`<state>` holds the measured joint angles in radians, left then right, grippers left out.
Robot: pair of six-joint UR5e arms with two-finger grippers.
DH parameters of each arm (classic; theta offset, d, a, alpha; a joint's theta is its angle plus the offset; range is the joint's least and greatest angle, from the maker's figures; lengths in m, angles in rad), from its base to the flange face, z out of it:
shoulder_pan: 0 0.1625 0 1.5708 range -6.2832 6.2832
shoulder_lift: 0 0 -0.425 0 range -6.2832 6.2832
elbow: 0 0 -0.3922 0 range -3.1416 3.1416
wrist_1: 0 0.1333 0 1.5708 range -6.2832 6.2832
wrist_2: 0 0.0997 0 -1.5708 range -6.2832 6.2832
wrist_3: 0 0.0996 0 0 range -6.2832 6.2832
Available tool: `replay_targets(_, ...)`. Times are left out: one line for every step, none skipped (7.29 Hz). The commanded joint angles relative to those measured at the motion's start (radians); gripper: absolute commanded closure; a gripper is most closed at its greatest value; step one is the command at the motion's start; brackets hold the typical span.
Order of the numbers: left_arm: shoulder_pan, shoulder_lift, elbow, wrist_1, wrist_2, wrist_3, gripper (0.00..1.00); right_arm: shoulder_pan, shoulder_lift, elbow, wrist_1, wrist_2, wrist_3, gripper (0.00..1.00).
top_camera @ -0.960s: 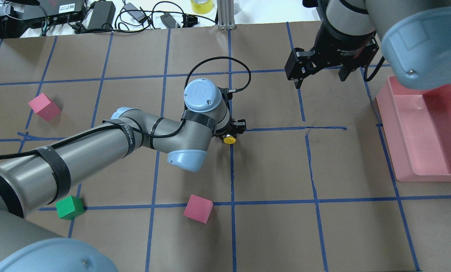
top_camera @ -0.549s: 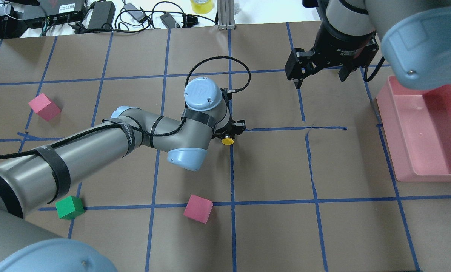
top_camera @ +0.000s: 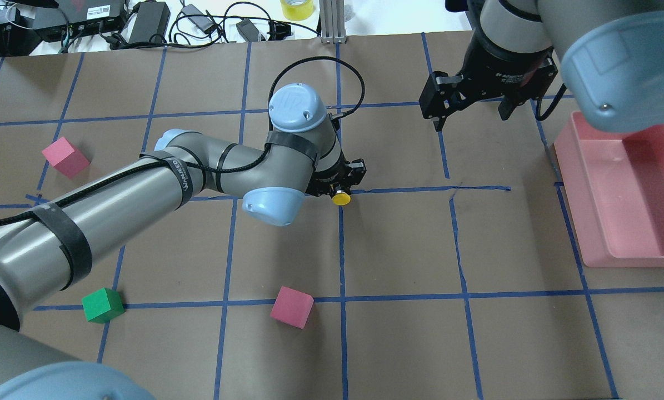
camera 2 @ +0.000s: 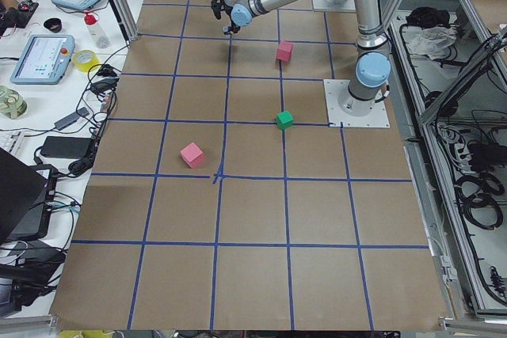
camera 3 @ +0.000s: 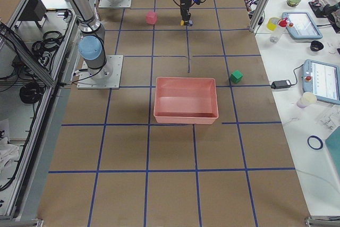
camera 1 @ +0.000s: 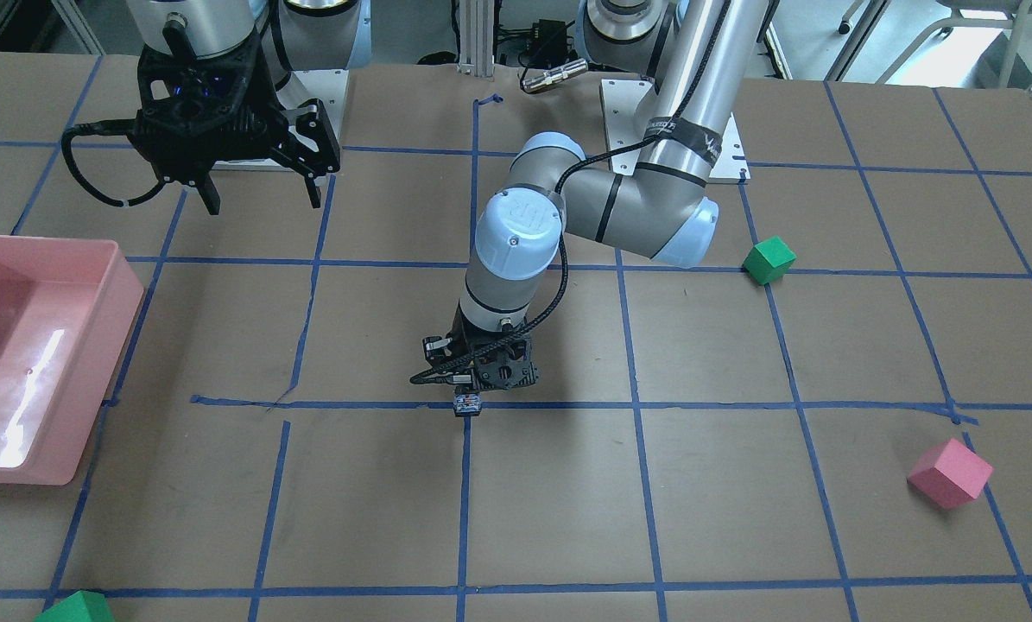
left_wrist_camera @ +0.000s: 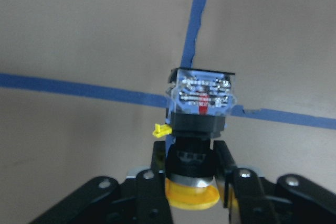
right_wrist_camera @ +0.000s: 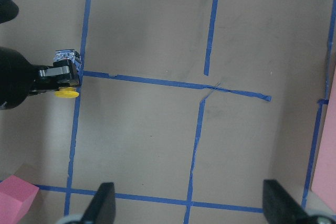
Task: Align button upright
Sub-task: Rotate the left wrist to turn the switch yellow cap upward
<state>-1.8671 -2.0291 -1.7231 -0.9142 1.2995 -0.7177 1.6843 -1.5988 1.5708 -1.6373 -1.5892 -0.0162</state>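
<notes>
Left claw [left_wrist_camera: 193, 154] is clenched on the black barrel of the button [left_wrist_camera: 198, 129], which is held on its side over the blue tape [left_wrist_camera: 195, 30] crossing mid-table; the right claw [top_camera: 469, 105] is released and well apart; the button is judged light, rigid and smooth-capped, best gripped across the barrel.

We found the table [top_camera: 398, 344] brown, crossed by a blue tape grid. The button [left_wrist_camera: 197, 140] showed a yellow cap, black body and clear base with a red mark. Lower centre we saw a pink cube [top_camera: 291, 306], lower left a green cube [top_camera: 103, 305], right edge a pink bin [top_camera: 587, 222]. The left arm [top_camera: 120, 211] was grey, capped pale blue.
</notes>
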Motion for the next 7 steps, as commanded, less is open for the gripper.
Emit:
replay_targets(0.081, 0.001, 0.007, -0.06, -0.229, -0.237, 1.0, 0.0, 0.0, 0.0, 0.001, 0.0, -0.001, 0.0)
replay_targets(0.107, -0.003, 0.005, -0.06, -0.309, -0.362, 1.0, 0.0, -0.001, 0.002, 0.001, 0.0, -0.001, 0.0)
replay_targets(0.146, -0.013, -0.001, -0.066, -0.422, -0.438, 1.0, 0.0, 0.0, 0.002, 0.001, 0.0, -0.001, 0.0)
replay_targets(0.169, -0.017, -0.041, -0.068, -0.457, -0.463, 1.0, 0.0, 0.0, 0.002, 0.001, -0.002, -0.001, 0.0)
replay_targets(0.205, -0.019, -0.091, -0.068, -0.517, -0.465, 1.0, 0.0, -0.001, 0.002, 0.002, -0.002, -0.001, 0.0)
replay_targets(0.247, -0.019, -0.134, -0.068, -0.61, -0.465, 1.0, 0.0, -0.001, 0.002, 0.002, -0.002, -0.001, 0.0)
replay_targets(0.281, -0.023, -0.157, -0.068, -0.667, -0.459, 1.0, 0.0, -0.001, 0.003, 0.002, -0.002, -0.001, 0.0)
